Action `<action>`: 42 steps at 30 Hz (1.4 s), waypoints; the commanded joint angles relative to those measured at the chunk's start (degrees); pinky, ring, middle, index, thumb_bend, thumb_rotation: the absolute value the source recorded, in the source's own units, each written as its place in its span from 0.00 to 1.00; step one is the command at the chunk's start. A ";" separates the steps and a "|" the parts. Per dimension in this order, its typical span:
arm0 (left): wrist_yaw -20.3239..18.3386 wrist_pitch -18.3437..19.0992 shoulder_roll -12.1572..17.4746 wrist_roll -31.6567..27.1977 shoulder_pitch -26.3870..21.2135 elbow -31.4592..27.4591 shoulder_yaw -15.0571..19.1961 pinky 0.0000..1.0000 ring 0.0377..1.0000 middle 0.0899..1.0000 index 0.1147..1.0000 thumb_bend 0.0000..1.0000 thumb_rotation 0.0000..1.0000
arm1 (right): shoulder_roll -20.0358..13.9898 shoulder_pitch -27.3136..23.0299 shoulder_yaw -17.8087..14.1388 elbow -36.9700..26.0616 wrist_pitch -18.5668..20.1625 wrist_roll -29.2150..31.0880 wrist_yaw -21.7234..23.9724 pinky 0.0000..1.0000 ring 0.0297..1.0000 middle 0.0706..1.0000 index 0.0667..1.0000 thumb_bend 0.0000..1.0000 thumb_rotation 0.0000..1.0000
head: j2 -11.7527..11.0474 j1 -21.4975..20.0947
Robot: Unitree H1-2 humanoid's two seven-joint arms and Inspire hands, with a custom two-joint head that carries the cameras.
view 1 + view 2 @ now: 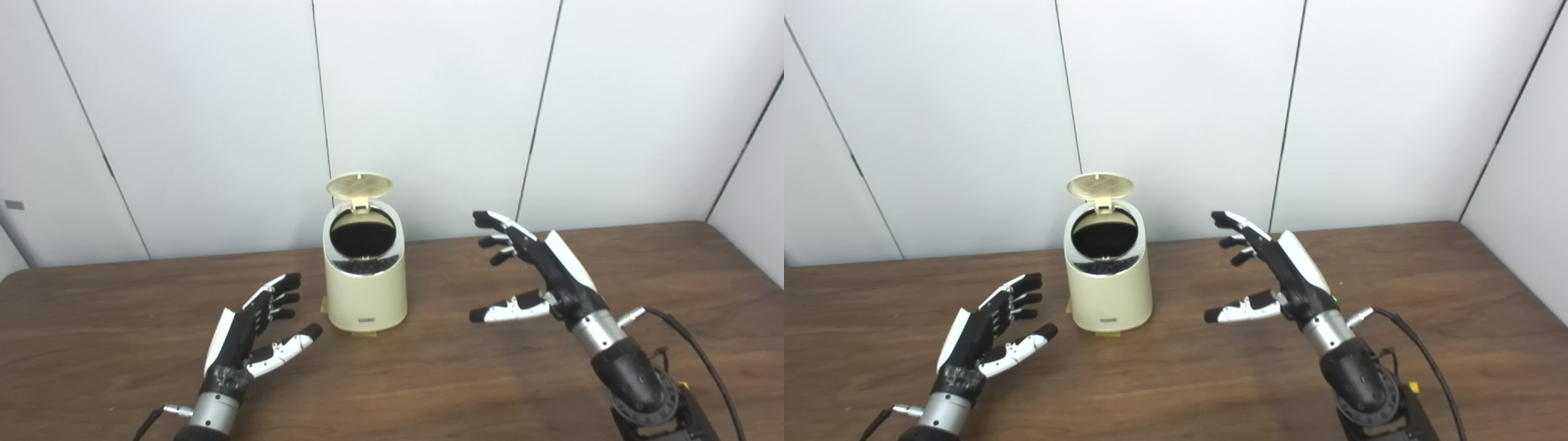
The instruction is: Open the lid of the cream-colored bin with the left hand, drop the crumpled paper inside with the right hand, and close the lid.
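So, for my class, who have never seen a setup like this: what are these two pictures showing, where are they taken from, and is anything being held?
Both pictures come from two cameras side by side on a humanoid robot's head, so they show one scene from slightly different spots. The black-and-white left hand and right hand are mechanical hands with fingers and a thumb. Both are open and hold nothing. On the brown wooden table stands a small cream-colored plastic bin, its round lid flipped up, showing a dark inside. No crumpled paper is visible anywhere.
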 commanded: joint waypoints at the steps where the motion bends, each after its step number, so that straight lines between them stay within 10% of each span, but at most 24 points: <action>1: 0.74 -1.76 -0.10 -0.49 -2.70 -1.61 0.26 0.74 0.81 0.84 0.85 0.72 0.27 | -1.03 -1.97 -0.70 -0.84 -2.31 0.60 -0.72 0.62 0.75 0.85 0.86 0.85 0.08 | -0.20 0.76; 11: 1.54 -2.27 -0.87 0.22 -2.70 -2.36 0.14 0.77 0.81 0.85 0.86 0.74 0.32 | -1.55 0.42 -1.60 0.21 -3.17 0.65 -1.19 0.62 0.76 0.86 0.85 0.85 0.07 | -2.59 5.51; 25: -0.25 2.77 5.21 5.09 -16.77 -3.65 0.11 0.74 0.91 0.93 0.91 0.90 0.32 | -1.96 1.40 -0.97 0.48 -4.11 -1.61 -1.33 0.62 0.74 0.84 0.86 0.86 0.10 | -3.47 5.84; 42: -1.70 6.68 5.79 8.95 -26.50 1.86 -3.65 0.86 0.97 0.98 0.95 0.96 0.35 | -1.41 1.36 -0.77 -1.65 -1.47 -3.04 -0.89 0.60 0.73 0.82 0.83 0.87 0.05 | -3.11 3.75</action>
